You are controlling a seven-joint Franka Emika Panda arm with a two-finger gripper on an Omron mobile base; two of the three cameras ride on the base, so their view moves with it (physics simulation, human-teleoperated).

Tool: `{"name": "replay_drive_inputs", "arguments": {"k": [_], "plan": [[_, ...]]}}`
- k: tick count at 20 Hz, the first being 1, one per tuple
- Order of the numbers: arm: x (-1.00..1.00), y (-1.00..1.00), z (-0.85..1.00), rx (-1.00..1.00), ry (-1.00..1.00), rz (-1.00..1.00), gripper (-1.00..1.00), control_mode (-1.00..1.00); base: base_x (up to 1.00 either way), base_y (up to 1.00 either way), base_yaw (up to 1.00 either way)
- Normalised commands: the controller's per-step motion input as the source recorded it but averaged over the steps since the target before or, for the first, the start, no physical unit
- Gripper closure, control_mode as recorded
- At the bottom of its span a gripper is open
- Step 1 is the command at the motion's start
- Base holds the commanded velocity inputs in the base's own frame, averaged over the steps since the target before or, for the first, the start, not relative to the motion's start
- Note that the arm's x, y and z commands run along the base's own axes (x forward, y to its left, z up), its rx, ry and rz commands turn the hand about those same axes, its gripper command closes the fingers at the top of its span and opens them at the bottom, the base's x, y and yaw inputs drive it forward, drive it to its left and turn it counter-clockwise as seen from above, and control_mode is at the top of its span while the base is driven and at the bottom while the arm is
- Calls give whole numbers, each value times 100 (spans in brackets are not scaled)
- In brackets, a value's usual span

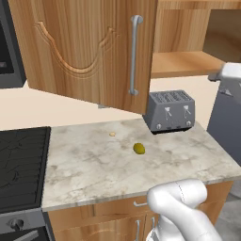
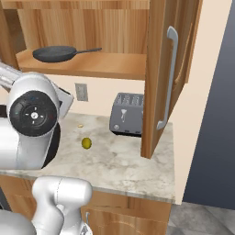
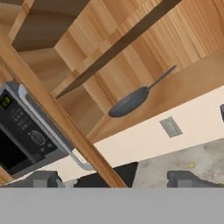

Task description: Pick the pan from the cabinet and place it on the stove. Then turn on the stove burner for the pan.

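Observation:
The dark grey pan (image 2: 55, 53) lies on the lower shelf of the open wooden cabinet (image 2: 105, 64), its thin handle pointing right. In the hand view the pan (image 3: 131, 101) appears small and far off, tilted with the camera's roll. My gripper (image 3: 113, 181) is open, its two dark fingertips (image 3: 41, 179) wide apart with nothing between them, well short of the pan. The black stove (image 1: 21, 164) sits at the counter's left end, with a round knob (image 1: 17, 224) on its grey front panel.
Both cabinet doors stand swung open: one (image 1: 84, 47) over the counter's left, one (image 2: 167, 69) at the right. A grey toaster (image 1: 169, 110) stands at the back of the marble counter (image 1: 141, 174). A small green fruit (image 1: 139, 148) lies mid-counter. A microwave (image 3: 22, 131) hangs beside the cabinet.

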Motion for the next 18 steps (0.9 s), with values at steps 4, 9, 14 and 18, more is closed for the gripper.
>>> {"name": "replay_drive_inputs", "arguments": {"k": [4,9,14,18], "plan": [[64,0,-3,15,15,9,-100,-100,0,0,0],[74,0,-10,17,12,9,-100,-100,0,0,0],[58,4,-20,13,7,12,-100,-100,0,0,0],[39,30,-17,9,5,12,-100,-100,0,0,0]]}}
